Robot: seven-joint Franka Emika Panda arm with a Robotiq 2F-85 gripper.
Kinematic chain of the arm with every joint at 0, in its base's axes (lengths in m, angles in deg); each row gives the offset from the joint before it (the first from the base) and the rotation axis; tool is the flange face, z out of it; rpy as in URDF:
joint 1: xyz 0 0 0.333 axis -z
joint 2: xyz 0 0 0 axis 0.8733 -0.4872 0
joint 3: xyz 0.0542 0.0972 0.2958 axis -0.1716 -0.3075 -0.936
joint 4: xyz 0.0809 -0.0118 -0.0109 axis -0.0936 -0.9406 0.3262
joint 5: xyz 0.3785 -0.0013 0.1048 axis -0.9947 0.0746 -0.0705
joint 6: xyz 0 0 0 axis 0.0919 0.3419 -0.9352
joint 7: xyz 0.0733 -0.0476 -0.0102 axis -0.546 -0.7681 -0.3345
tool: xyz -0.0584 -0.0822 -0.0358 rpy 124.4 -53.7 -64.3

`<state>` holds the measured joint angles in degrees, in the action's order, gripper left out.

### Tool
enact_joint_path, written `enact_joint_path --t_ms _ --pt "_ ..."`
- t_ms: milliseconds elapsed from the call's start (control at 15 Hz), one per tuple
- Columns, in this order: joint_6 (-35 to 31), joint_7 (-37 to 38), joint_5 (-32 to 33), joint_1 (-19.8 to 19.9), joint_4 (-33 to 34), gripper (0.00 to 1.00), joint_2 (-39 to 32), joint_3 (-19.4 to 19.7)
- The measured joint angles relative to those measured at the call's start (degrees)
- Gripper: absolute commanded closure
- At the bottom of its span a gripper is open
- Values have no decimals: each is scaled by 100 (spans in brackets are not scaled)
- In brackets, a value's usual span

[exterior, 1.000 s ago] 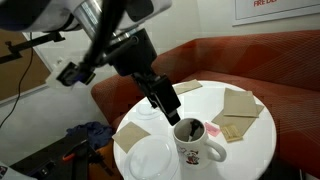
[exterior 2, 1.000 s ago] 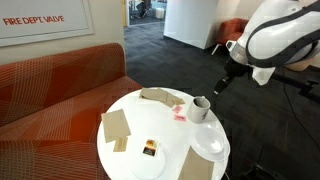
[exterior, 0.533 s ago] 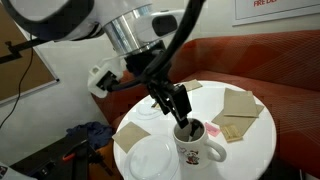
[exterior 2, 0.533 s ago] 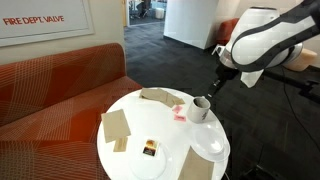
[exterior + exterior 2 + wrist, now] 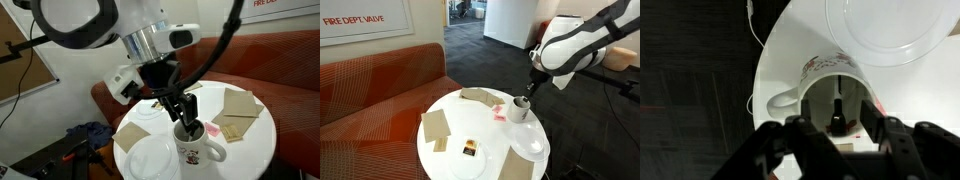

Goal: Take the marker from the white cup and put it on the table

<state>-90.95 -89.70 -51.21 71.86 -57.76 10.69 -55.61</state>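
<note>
My end effector fills the bottom of the wrist view. Its two dark fingers are partly open and hold nothing. The marker shows in the gap between them, and neither finger touches it. It is a thin stick with a dark lower end, and it stands inside the white cup.

The white cup sits in the middle of the wrist view. Its handle points to the left and a reddish picture is on its side. It stands on the white round surface. A flat white plate lies in the upper right corner, near the cup but not touching it.

In an exterior view the end effector hangs right over the mouth of the white cup, near the middle of the frame. I cannot tell from here whether its tips are inside the cup. A plate lies to the lower left of the cup. Brown napkins lie at the upper right of the surface.

In an exterior view the end effector sits just above the white cup, on the right side of the surface. A red-brown bench curves behind on the left.
</note>
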Motion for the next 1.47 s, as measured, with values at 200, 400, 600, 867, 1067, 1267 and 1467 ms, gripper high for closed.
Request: enact_joint_path --t_ms 200,400,600,867,1067,1267,1467 --pt "4 0 -4 72 80 53 -118 -102" --pt "8 0 -20 129 137 55 -211 -199" --pt "14 0 -48 178 159 61 -286 -276" --pt "22 0 -62 214 178 62 -374 -316" --pt "29 0 -71 249 222 64 -460 -358" --pt "35 0 -79 283 286 66 -556 -411" --pt "37 0 -87 289 359 67 -653 -444"
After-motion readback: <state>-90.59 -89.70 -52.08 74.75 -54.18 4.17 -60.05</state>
